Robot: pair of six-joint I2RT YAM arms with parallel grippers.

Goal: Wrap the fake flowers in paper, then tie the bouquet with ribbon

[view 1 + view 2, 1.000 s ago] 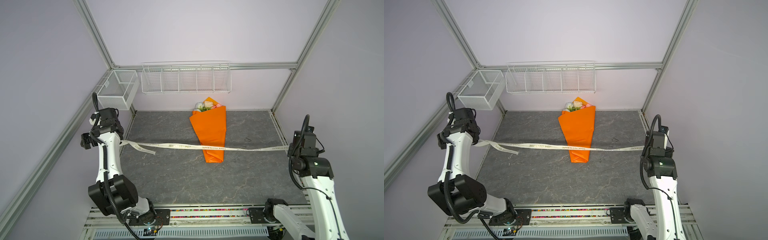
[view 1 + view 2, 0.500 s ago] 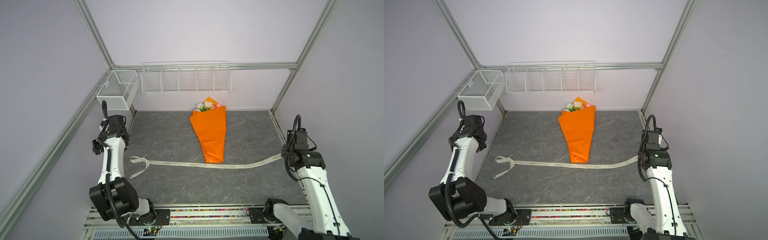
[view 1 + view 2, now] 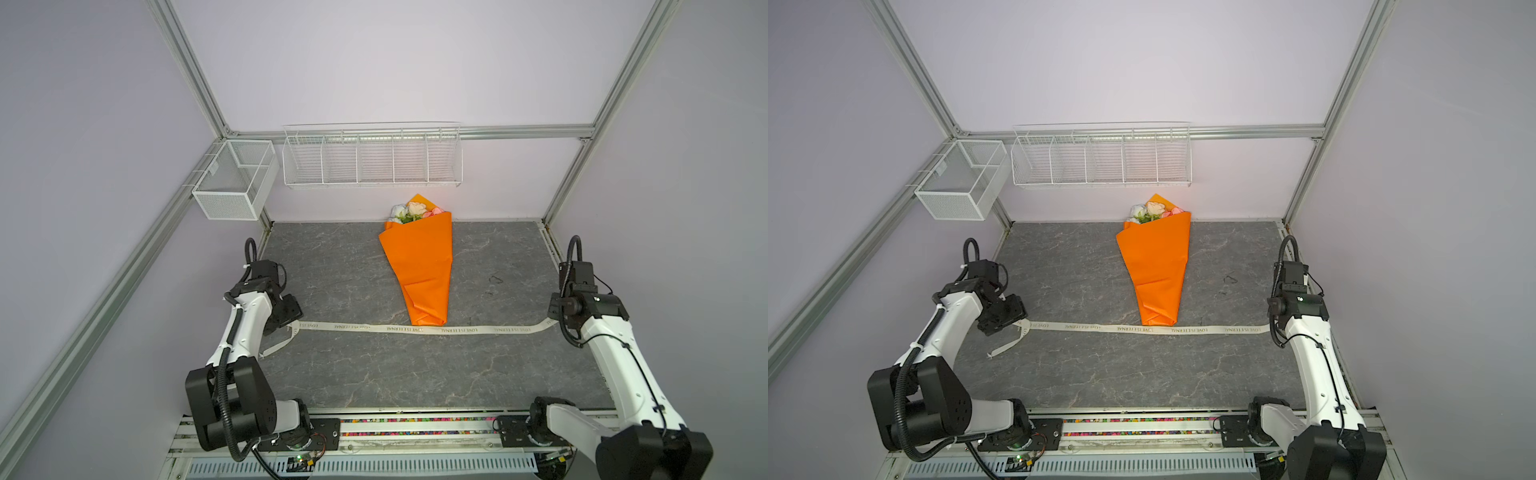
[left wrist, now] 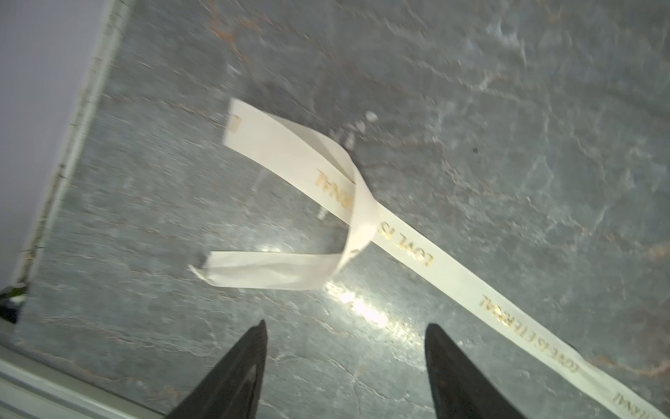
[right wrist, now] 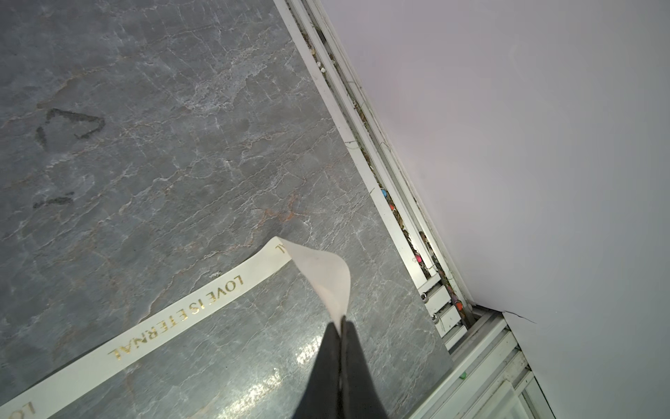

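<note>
My right gripper [image 5: 342, 319] pinches one end of the ribbon [image 3: 353, 327], my left gripper [image 4: 346, 323] hangs spread and empty over the other, the bouquet [image 3: 422, 266] tip sits at the ribbon's middle, so next I grab and cross

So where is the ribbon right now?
In both top views the ribbon lies across the table just in front of the bouquet, its right end pinched in the right gripper.
</note>
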